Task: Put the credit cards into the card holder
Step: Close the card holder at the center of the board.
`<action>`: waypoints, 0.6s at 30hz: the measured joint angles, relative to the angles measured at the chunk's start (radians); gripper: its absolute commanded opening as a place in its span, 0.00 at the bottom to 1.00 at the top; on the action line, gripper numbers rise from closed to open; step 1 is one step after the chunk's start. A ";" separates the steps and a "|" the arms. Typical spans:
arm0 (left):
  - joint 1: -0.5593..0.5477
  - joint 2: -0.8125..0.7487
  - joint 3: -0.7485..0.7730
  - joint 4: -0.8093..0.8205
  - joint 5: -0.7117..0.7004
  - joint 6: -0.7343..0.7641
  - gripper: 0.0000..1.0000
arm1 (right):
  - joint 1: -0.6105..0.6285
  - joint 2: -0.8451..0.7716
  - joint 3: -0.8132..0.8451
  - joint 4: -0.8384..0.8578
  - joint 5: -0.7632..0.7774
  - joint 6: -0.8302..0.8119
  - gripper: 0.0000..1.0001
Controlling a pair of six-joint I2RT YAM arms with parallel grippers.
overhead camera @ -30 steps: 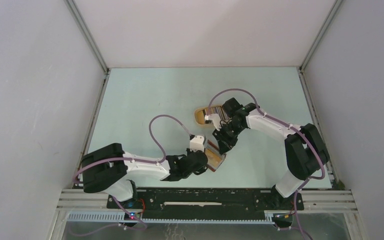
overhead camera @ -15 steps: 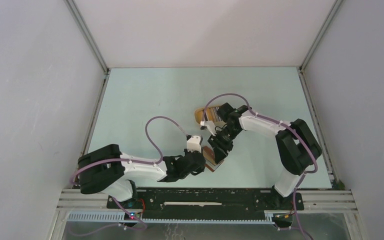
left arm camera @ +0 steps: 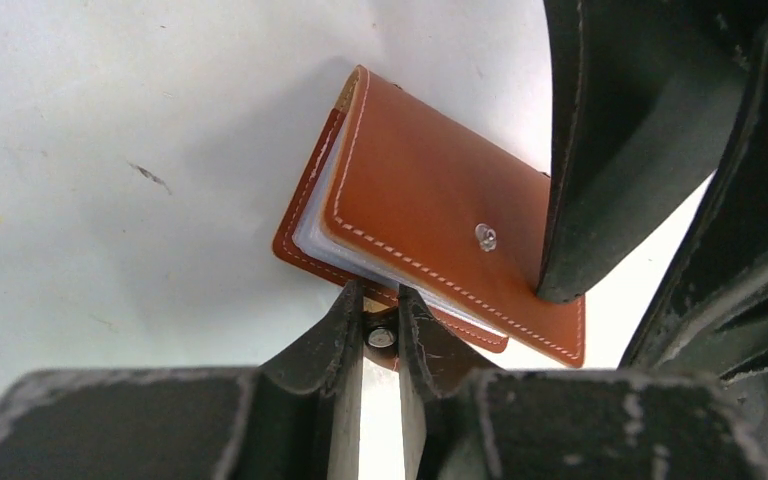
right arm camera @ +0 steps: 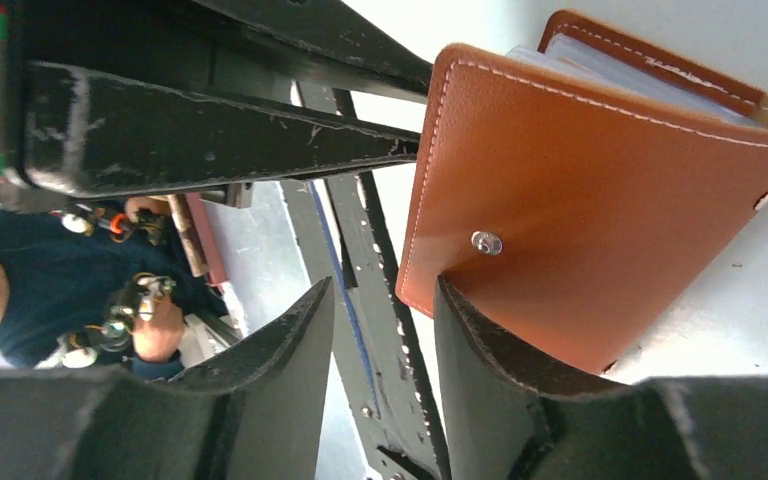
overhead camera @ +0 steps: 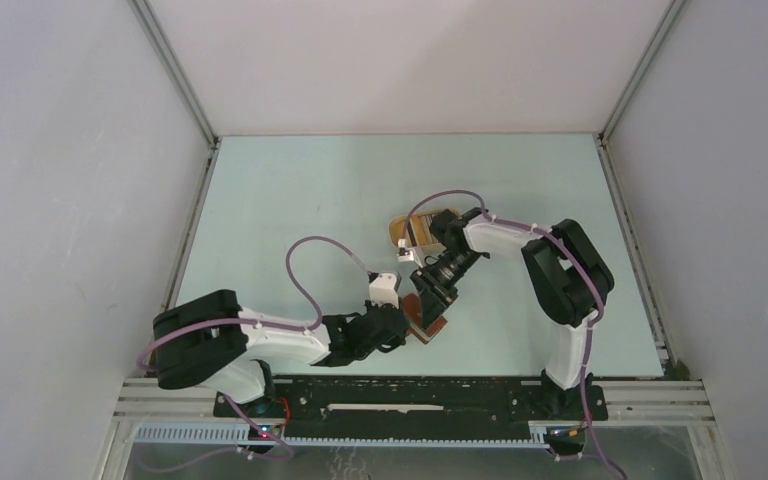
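Note:
The card holder (overhead camera: 428, 314), reddish-brown leather, lies near the front middle of the table, its cover partly lifted with bluish-grey pockets (left arm camera: 318, 224) showing. My left gripper (overhead camera: 403, 325) is shut on the holder's strap tab (left arm camera: 381, 337) at its snap. My right gripper (overhead camera: 436, 290) is open right over the holder; one finger (right arm camera: 480, 345) rests on the outer cover (right arm camera: 600, 190), and nothing is between its jaws. That finger also shows in the left wrist view (left arm camera: 620, 150). The credit cards (overhead camera: 423, 231) stand as a striped row behind the right arm, partly hidden.
The cards stand in a tan oval tray (overhead camera: 400, 232) just behind the right wrist. The two arms crowd close together over the holder. Grey walls enclose the table on the left, right and back.
My right gripper has moved slightly to the left at the holder, folding its cover over. The left gripper and the holder have shifted slightly left.

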 measured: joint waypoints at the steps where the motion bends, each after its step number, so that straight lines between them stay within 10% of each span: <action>1: 0.000 0.000 -0.001 0.002 0.001 -0.002 0.00 | -0.006 0.004 0.003 -0.003 -0.017 0.000 0.41; 8: 0.002 0.000 -0.002 0.006 0.007 -0.019 0.00 | -0.072 0.042 0.028 0.013 -0.091 0.047 0.11; 18: 0.002 -0.001 -0.006 0.013 0.012 -0.029 0.00 | -0.074 0.092 0.027 0.110 0.005 0.163 0.08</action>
